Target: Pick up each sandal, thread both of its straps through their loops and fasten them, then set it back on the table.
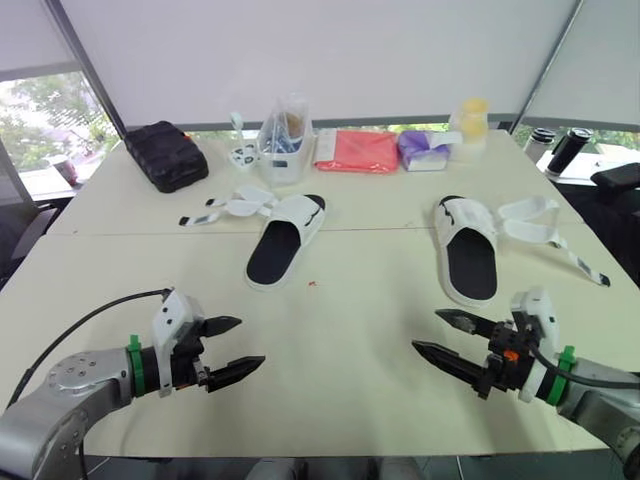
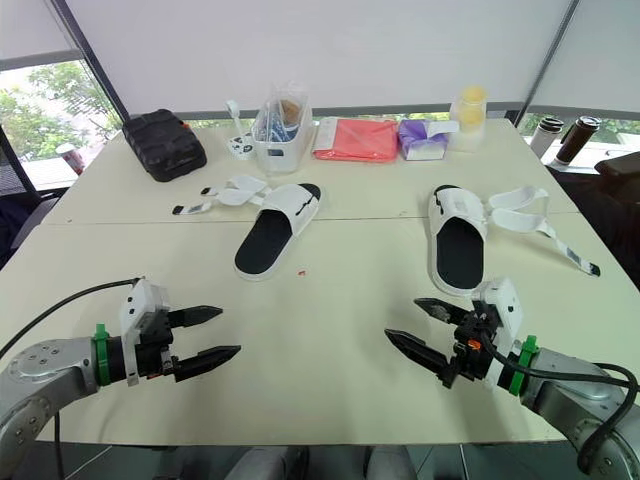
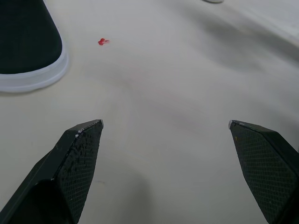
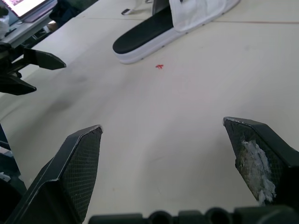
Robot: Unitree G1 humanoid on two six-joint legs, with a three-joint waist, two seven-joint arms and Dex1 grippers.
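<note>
Two white sandals with black footbeds lie on the cream table [image 1: 350, 330]. The left sandal [image 1: 286, 238] rests mid-table, its loose straps [image 1: 232, 208] spread out to its left. The right sandal [image 1: 467, 259] lies further right, its unfastened straps [image 1: 545, 228] trailing toward the table's right edge. My left gripper [image 1: 230, 347] hovers low over the near left of the table, open and holding nothing. My right gripper [image 1: 448, 336] is open and holds nothing over the near right, just in front of the right sandal's heel. The left sandal's heel [image 3: 28, 51] appears in the left wrist view.
Along the far edge stand a black case [image 1: 165, 154], a clear bin of small items [image 1: 284, 140], a red pouch [image 1: 357, 150], a purple packet [image 1: 423, 150] and a yellow-lidded jar [image 1: 470, 128]. Two dark bottles [image 1: 567, 150] stand at the far right. A small red speck [image 1: 312, 283] lies mid-table.
</note>
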